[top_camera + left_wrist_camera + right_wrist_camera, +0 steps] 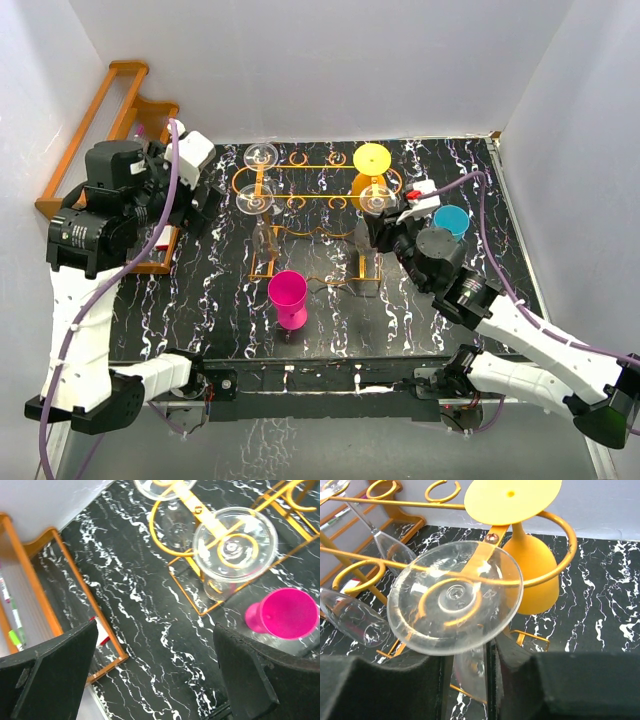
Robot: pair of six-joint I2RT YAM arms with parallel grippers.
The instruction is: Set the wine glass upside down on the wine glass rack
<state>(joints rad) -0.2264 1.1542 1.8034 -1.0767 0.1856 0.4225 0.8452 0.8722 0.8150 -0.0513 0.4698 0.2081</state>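
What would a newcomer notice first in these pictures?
The orange-gold wire rack at the back middle of the black marbled table, with a yellow glass and clear wine glasses hanging upside down in it. The right gripper sits at the clear glass on the rack's near right corner, and a bright pink glass stands in front of the rack.

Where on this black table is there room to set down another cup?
Bare mat lies front-left, between the pink cup and the left arm, and front-right, between that cup and the right arm. The back right corner behind the teal cup is also free. It is crowded around the wine glass rack and right pincer.
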